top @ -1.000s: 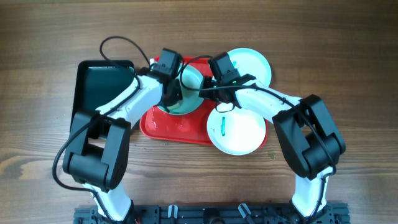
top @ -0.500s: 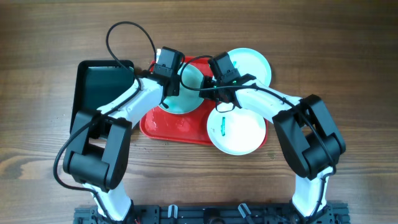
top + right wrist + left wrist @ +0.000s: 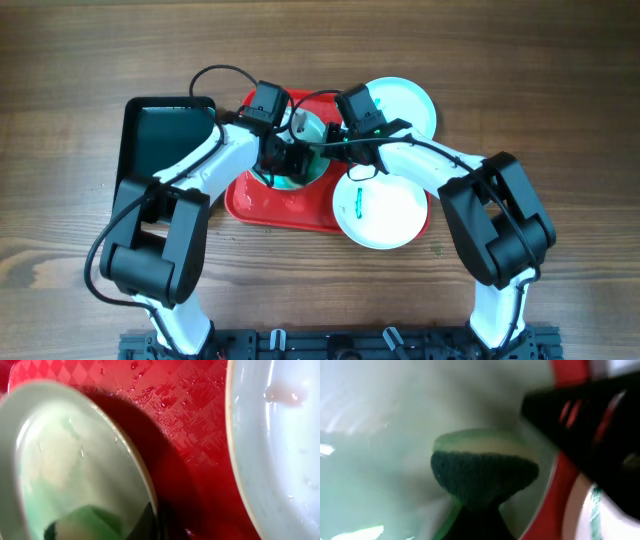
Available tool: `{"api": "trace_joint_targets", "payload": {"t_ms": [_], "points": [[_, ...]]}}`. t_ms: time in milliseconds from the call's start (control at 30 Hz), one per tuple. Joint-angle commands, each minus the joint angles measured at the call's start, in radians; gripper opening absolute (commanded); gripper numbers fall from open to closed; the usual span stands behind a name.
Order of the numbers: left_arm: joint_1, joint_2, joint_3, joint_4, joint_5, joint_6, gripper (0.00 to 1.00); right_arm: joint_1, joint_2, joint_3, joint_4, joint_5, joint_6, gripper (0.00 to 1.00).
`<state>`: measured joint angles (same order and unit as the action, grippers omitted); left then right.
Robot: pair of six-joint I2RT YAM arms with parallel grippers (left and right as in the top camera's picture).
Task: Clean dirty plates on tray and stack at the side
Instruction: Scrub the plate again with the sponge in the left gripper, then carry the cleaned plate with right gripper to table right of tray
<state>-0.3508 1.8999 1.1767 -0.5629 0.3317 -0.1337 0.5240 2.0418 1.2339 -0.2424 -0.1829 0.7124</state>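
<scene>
Overhead view: red tray at the middle of the table, with a dark tray lying just to its left. Left arm: rises from the near-left base, elbow bent, forearm slanting far and right, wrist turned back over the red tray. Left claw: pointed down onto the aqua plate and closed on a sponge; the left wrist view shows the sponge's light green side pressed to the plate's pale surface, fingers blurred. Right arm: rises from the near-right base, forearm reaching far and left, wrist above the red tray's far edge. Right claw: clamped on the right rim of the aqua plate; the right wrist view shows that rim running down into the dark fingers, the plate tilted over the wet red floor. Aqua plate: on the red tray's far-left part, between the two claws. Far plate: white, overlapping the red tray's far-right corner. Near plate: white, overlapping the near-right corner, bearing a green smear left of centre.
</scene>
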Motion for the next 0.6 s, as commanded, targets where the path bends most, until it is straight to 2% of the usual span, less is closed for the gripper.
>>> {"api": "trace_joint_targets", "payload": {"t_ms": [0, 67, 133, 167, 300, 433, 500, 567], "points": [[0.029, 0.015, -0.010, 0.101, -0.135, -0.211, 0.04, 0.002, 0.014, -0.010, -0.013, 0.000, -0.003, 0.04], [0.040, 0.015, -0.010, 0.140, -0.290, -0.286, 0.04, 0.002, 0.014, -0.010, -0.013, 0.000, -0.003, 0.04], [0.053, 0.015, -0.010, 0.181, -0.516, -0.373, 0.04, 0.002, 0.014, -0.010, -0.010, 0.000, -0.003, 0.04], [0.059, 0.014, -0.010, 0.189, -0.564, -0.393, 0.04, 0.002, 0.014, -0.010, -0.008, 0.000, -0.005, 0.04], [0.080, -0.013, 0.031, 0.148, -0.565, -0.390, 0.04, 0.002, 0.013, -0.009, -0.009, -0.006, -0.027, 0.04], [0.159, -0.139, 0.222, -0.171, -0.417, -0.309, 0.04, 0.003, 0.012, 0.039, -0.069, -0.027, -0.087, 0.04], [0.235, -0.197, 0.302, -0.344, -0.407, -0.291, 0.04, 0.005, 0.008, 0.089, -0.140, -0.003, -0.155, 0.04], [0.324, -0.256, 0.320, -0.447, -0.407, -0.291, 0.04, 0.013, -0.007, 0.139, -0.206, 0.079, -0.213, 0.04]]}}
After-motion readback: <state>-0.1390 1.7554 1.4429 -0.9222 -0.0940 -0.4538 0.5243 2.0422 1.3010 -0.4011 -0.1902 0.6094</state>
